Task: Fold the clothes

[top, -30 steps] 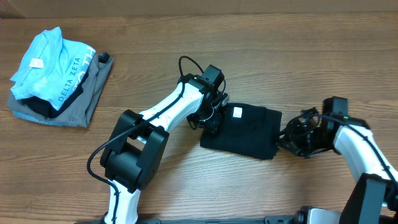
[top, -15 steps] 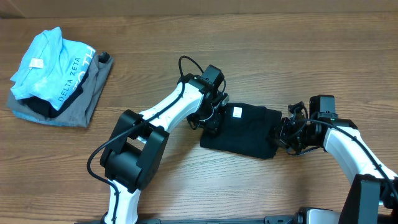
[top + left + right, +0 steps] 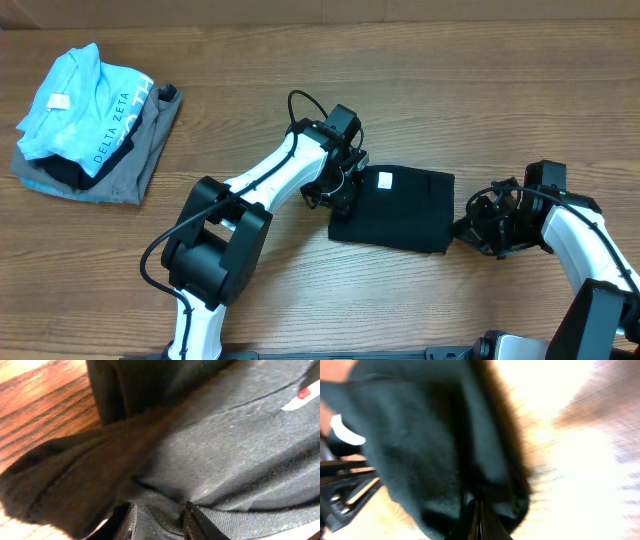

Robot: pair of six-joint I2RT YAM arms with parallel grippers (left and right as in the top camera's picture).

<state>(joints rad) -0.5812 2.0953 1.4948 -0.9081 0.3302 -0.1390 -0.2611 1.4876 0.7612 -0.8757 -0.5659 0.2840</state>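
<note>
The black T-shirt [image 3: 400, 212] is lying as a compact folded rectangle at the middle of the surface [image 3: 300, 300], its white tag [image 3: 383, 181] facing up near the left end. Its long axis is running left to right, dipping slightly toward the right arm, and each short end is meeting one arm. The left pincer [image 3: 343, 192] is sitting on the left end, and in the left wrist view its fingers [image 3: 127, 521] are standing partly apart with a thick bunch of dark cloth filling the gap, so it appears to be gripping a fold. The right pincer [image 3: 468, 224] is closing fully at the right edge, and the blurred right wrist view is showing fabric gathering down into the tips, which I am judging to be a thin pinch of the hem. Neither arm is nearer, so any tightening pull would be running along that axis. The light blue shirt [image 3: 75, 95] is resting well apart at the far left
</note>
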